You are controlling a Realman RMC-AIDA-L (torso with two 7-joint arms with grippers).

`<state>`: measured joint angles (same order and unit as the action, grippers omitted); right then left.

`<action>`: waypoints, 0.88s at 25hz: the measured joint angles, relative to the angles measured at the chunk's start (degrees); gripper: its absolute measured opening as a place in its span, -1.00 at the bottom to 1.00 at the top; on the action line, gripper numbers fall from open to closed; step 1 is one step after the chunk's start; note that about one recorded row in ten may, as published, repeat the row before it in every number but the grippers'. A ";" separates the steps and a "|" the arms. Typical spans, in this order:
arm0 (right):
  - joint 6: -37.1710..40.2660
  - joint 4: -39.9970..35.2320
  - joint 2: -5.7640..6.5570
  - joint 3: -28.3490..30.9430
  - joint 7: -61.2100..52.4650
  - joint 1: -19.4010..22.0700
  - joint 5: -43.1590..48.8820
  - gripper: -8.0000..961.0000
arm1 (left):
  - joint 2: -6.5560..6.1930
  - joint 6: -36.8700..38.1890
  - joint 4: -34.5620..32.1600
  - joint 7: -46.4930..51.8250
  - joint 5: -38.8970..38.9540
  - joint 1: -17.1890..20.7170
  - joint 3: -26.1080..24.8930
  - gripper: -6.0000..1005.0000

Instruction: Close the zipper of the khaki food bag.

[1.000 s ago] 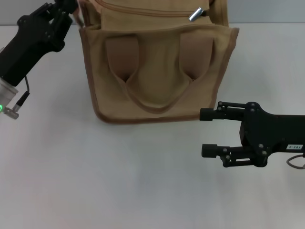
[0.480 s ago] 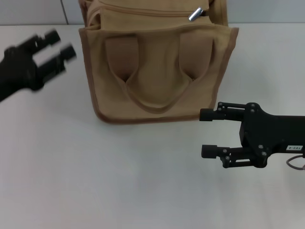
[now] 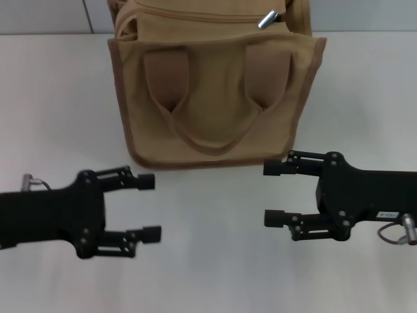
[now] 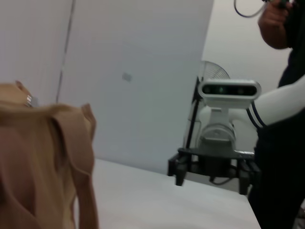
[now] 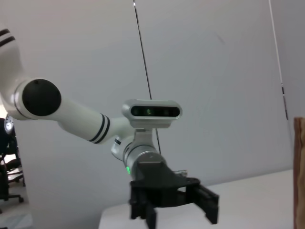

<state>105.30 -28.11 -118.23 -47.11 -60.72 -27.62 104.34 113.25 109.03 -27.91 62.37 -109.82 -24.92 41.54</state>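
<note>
Fingers spread wide on both sides, and nothing held in either! The left gripper sits low over the white surface, in front of the bag's left corner, tips pointing inward. The right gripper mirrors it near the bag's right front corner, tips aimed back across, close to the bottom trim but not touching it.

Between and behind them stands the khaki food bag, upright, handle loop drooping down its front face. Along its top runs the zipper, and there's the silver pull tab, sticking up at the right-hand end of the line. From here the zip line looks drawn together, though the far part of the bag's top is out of view.

Handling call: this is soft canvas, light, and likely to slump or slide if tugged one-handed. The tab is small, slick metal, so it wants a narrow pinch right on it, with the other gripper bracing the fabric near the bag's top edge.
</note>
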 joint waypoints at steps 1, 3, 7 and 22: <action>-0.76 0.72 -0.03 0.00 0.52 -0.15 0.13 0.60 | 0.00 0.00 0.00 0.00 0.00 0.00 0.00 0.66; -2.02 1.97 -0.10 -0.02 1.53 -0.39 0.40 0.60 | 1.77 -0.71 0.09 -1.97 -2.46 -0.17 0.13 0.66; -3.12 2.95 -0.45 -0.61 2.98 -0.52 0.51 0.60 | 2.44 -0.58 0.16 -2.96 -2.54 -0.01 -0.07 0.66; -4.15 3.06 -0.59 -1.41 3.05 -0.58 0.95 0.60 | 2.51 -0.36 0.30 -2.92 -2.65 -0.43 0.25 0.66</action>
<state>101.15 -25.05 -118.82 -48.52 -57.66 -28.20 105.30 115.75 108.67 -27.61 59.45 -112.47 -25.34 41.78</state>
